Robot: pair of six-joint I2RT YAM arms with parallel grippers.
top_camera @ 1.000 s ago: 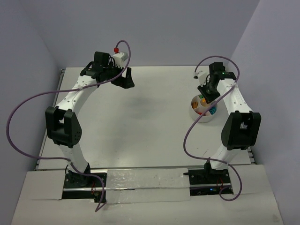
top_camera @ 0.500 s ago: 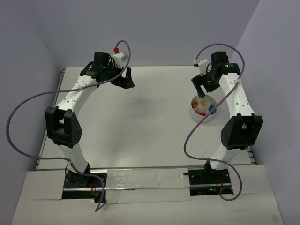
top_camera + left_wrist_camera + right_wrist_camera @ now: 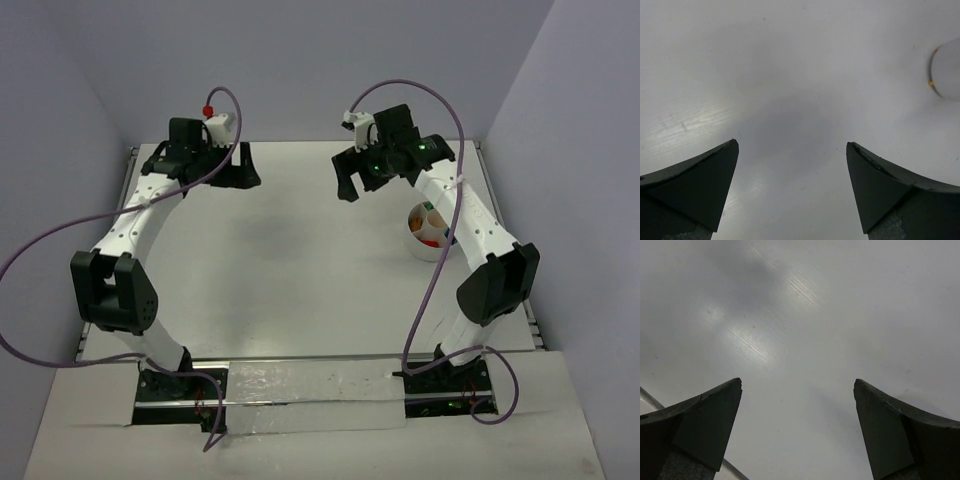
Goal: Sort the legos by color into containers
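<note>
The white divided bowl (image 3: 424, 246) stands at the right of the table, partly behind my right forearm. Inside it I see legos: an orange piece (image 3: 432, 211) and a red piece (image 3: 431, 239); a green and a blue one also show. No lego lies loose on the table. My right gripper (image 3: 356, 186) hangs open left of the bowl, over bare table, and its own view shows nothing between the jaws (image 3: 798, 381). At the far left, my left gripper (image 3: 241, 170) is open and empty (image 3: 792, 143). Its view catches the bowl (image 3: 946, 70) at the right edge.
The white table (image 3: 300, 260) ends at a grey back wall and side walls close to both arms. Purple cables loop above each arm. Both arm bases sit on the rail at the near edge.
My right gripper opened over the bowl, then rose and swung left, away from it. My left arm shifted a little to the left, still open.
</note>
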